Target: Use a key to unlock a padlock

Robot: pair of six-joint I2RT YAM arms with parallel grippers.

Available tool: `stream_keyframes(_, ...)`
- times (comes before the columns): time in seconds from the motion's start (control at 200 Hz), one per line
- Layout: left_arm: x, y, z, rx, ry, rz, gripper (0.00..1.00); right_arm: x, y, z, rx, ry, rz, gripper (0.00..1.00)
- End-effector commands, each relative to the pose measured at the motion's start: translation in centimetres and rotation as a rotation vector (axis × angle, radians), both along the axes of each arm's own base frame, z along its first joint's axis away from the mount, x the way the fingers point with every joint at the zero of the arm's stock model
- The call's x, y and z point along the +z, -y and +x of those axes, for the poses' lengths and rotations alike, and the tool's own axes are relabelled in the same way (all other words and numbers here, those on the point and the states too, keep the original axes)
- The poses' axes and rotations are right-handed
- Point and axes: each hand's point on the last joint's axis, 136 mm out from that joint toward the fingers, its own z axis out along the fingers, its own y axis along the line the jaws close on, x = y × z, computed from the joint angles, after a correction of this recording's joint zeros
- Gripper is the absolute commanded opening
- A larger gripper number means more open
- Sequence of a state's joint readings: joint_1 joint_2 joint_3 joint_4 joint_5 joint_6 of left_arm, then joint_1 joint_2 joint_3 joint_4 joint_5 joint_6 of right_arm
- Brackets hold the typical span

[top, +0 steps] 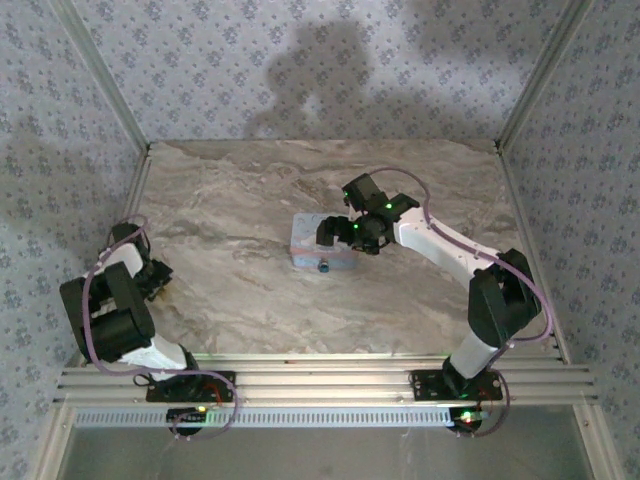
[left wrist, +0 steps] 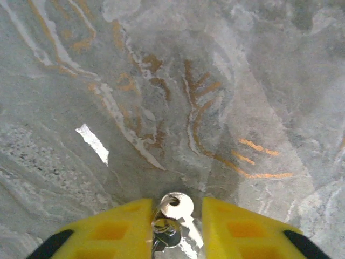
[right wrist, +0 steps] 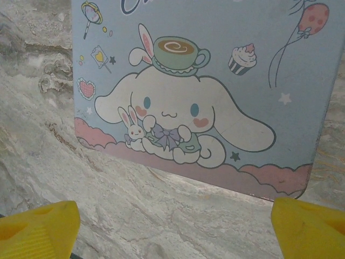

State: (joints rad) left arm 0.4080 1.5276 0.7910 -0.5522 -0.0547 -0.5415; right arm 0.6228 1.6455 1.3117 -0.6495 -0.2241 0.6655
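Top view: the padlock (top: 323,268) is seen as a small dark bluish item at the near edge of a light-blue tin (top: 308,250), touching it or just beside it; actual contact cannot be told. The tin lies flat near the middle of the marble-patterned table (top: 250,190).

The right arm is stretched out from its base toward the tin, and the right gripper (top: 338,235) is placed over the tin's right part. In the right wrist view the tin (right wrist: 194,81) is shown lid-up, printed with a white long-eared cartoon figure, a cup, a cupcake and balloons. The two yellow fingertips (right wrist: 38,232) of the right gripper (right wrist: 172,234) are seen at the lower corners. The jaws are spread wide and nothing is held between them. They are positioned short of the tin's near edge, with bare table between.

The left arm is folded back at the left side of the table, well apart from the tin and padlock, with the left gripper (top: 158,277) lowered close to the surface. In the left wrist view a silver key (left wrist: 178,208) with a small ring (left wrist: 164,231) is found in the gap between the yellow fingers (left wrist: 116,232) of the left gripper (left wrist: 178,232). The jaws are set narrow about the key. Whether the key is actually gripped or merely lies between them cannot be told
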Motion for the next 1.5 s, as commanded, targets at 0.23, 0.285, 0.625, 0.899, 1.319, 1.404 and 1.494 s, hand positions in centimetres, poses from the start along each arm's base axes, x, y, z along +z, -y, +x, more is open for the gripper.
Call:
stream_keyframes(0.23, 2.5, 4.9, 4.1, -0.160, 0.208, -0.127, 0.06, 0.9, 1.8, -1.7, -0.037, 0.028, -0.009, 0.93)
stream_keyframes(0.285, 3.1, 6.0, 4.4, -0.192, 0.236, -0.138, 0.04, 1.1, 2.2, -1.8, -0.046, 0.040, -0.013, 0.93)
stream_keyframes(0.625, 8.9, 17.7, 6.4, -0.524, 0.473, -0.306, 0.00, 2.1, 5.7, -2.7, -0.171, 0.107, 0.003, 0.93)
stream_keyframes(0.899, 17.8, 27.9, 7.6, -0.889, 0.721, -0.516, 0.00, 3.9, 8.5, -2.8, -0.267, 0.122, 0.132, 0.91)
stream_keyframes(1.319, 28.6, 37.3, 3.1, -1.389, 0.982, -0.706, 0.00, 12.4, 6.3, -1.3, -0.165, 0.305, 0.515, 0.83)
stream_keyframes(1.404, 30.0, 38.0, 2.3, -1.425, 1.036, -0.732, 0.00, 14.7, 4.5, -1.6, -0.084, 0.366, 0.587, 0.76)
stream_keyframes(1.494, 31.1, 38.5, 1.4, -1.452, 1.084, -0.758, 0.00, 16.4, 2.8, -2.2, -0.010, 0.429, 0.626, 0.64)
